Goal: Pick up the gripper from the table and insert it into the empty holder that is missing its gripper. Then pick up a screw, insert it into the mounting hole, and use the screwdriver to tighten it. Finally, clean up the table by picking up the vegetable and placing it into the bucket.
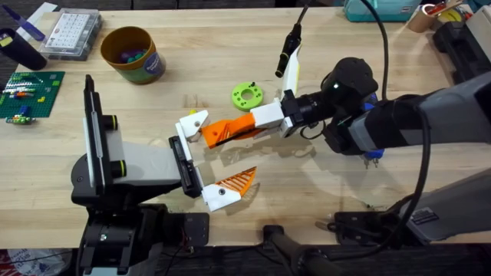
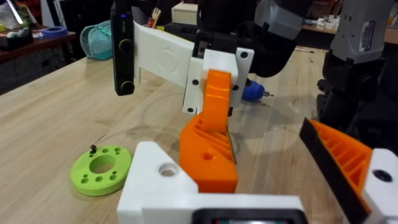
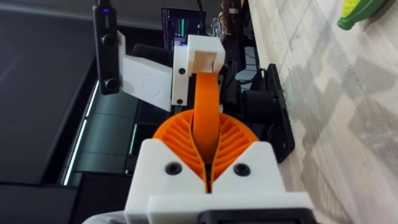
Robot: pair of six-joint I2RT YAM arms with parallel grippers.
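Right wrist view puts the right gripper [image 3: 208, 171] clenched on a loose finger tip, whose orange taper rises between the ribbed pads [image 3: 177, 140], the left gripper's white finger mount beyond the jaws. Overhead, that piece's tip seems to reach the holder [image 1: 192, 121] just past the jaws; I cannot tell whether it touches. Farther than the bucket sits the teal case.

Matt orange plastic finger tip, pale wood-grain table [image 2: 56, 118] beneath it, matt green plastic disc [image 2: 99, 171] beside it
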